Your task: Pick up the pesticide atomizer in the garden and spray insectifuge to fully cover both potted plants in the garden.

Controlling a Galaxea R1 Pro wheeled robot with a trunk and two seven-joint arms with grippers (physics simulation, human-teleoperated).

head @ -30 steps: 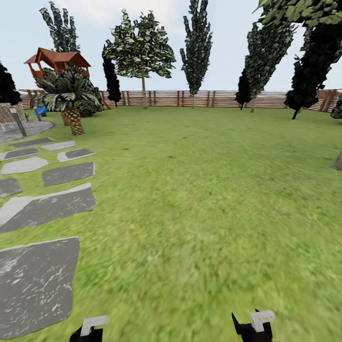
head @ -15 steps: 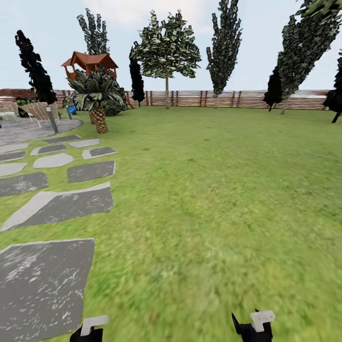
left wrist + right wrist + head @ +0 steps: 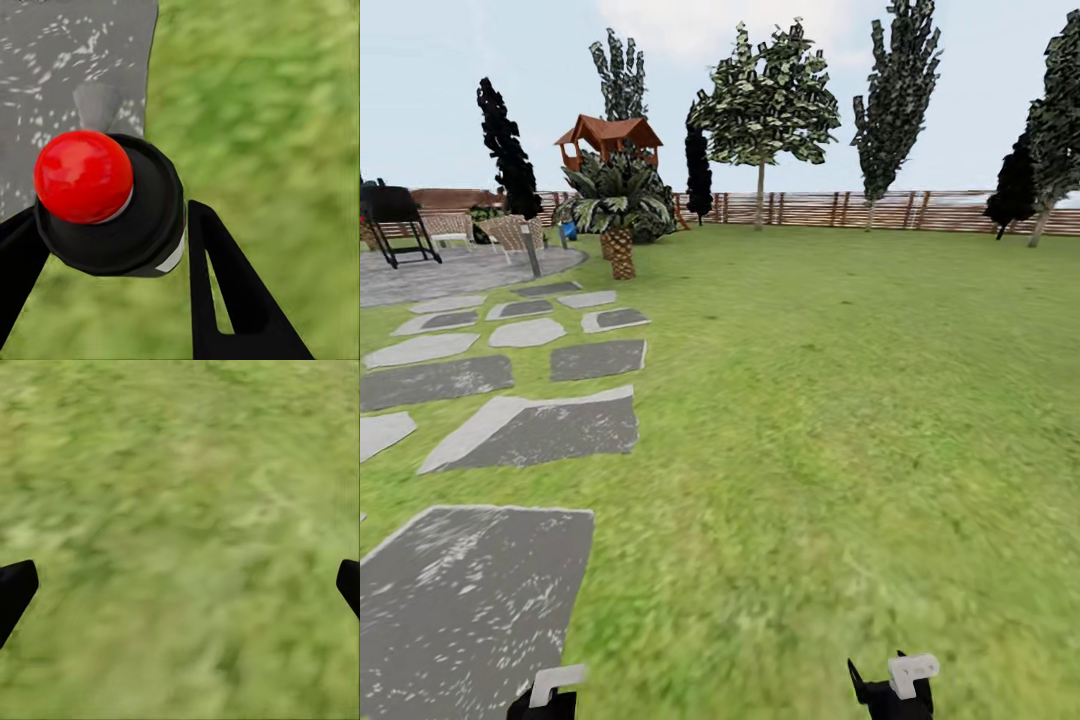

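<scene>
No writing or brand mark can be read anywhere here; a white patch on the side of the bottle (image 3: 112, 202) may be a label, but nothing on it is legible.

In the left wrist view the left tool (image 3: 112, 270) is closed on the bottle, its two black fingers (image 3: 225, 292) pressed against either side. Seen from above, the bottle shows a round black top with a shiny red ball sitting on it. Below it lie a grey stepping stone (image 3: 67, 67) and lawn (image 3: 270, 120).

In the right wrist view the right tool (image 3: 180, 585) is spread wide with nothing between its tips, over blurred grass (image 3: 180, 510).

From the head view, both tools sit at the bottom edge: the left tool (image 3: 550, 695) beside a large stone slab (image 3: 460, 600), the right tool (image 3: 890, 690) over the lawn (image 3: 840, 400). A path of stepping stones (image 3: 535, 430) runs toward a grey paved circle (image 3: 450, 270). Near it stand a palm (image 3: 618, 215), a slim post lamp (image 3: 528, 250) and a black grill (image 3: 395, 215). A wooden fence (image 3: 860, 210) and tall trees (image 3: 765, 100) close off the far side, with a red-roofed playhouse (image 3: 608, 140) behind the palm.
</scene>
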